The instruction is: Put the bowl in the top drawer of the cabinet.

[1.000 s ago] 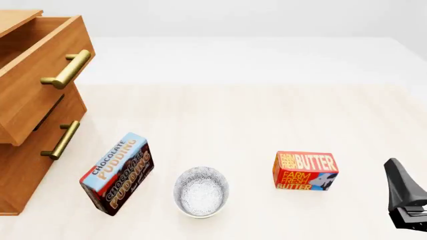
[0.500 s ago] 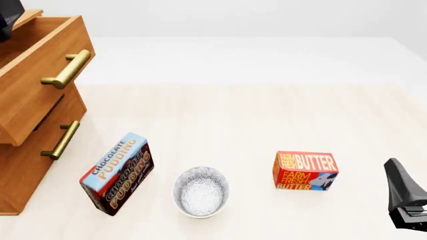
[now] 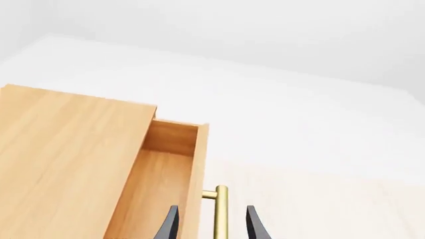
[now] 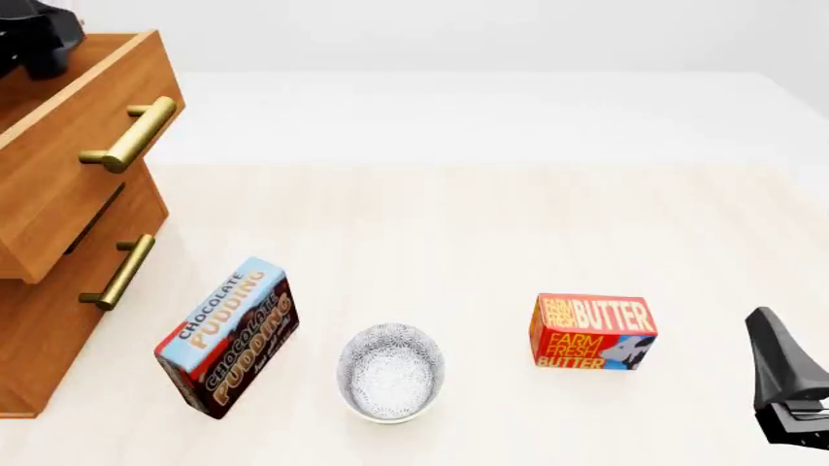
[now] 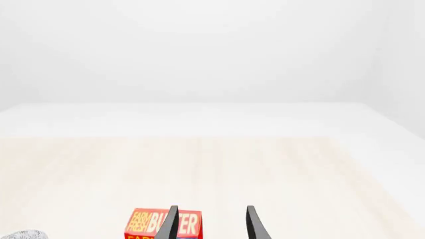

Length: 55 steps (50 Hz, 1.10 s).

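Between pudding and butter boxes: bowl, well apart from both open claws.

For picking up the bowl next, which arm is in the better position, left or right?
Probably the right. The right gripper is low beside the table, on the bowl's level, its fingers open with only the butter box between. The left gripper is up at the top drawer, clear of its handle.
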Each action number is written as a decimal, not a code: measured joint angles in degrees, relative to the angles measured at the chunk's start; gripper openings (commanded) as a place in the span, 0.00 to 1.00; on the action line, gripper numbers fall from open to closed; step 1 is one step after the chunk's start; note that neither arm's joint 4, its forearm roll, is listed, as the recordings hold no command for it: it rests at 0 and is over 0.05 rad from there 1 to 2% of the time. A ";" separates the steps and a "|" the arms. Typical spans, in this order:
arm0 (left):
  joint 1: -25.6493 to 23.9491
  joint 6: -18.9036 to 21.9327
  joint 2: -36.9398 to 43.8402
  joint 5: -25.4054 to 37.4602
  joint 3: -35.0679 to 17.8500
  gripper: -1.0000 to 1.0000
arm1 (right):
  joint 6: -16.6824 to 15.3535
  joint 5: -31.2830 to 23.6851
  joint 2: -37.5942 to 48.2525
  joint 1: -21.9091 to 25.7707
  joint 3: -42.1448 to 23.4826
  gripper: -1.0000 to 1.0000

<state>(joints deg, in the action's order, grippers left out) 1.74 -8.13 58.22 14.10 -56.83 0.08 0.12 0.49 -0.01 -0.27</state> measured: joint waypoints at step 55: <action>-0.45 -9.01 8.56 -1.96 1.67 1.00 | 0.00 0.00 0.00 0.00 0.00 1.00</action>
<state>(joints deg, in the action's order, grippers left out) 1.28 -17.14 66.79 12.14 -55.15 0.08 0.12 0.49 -0.01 -0.27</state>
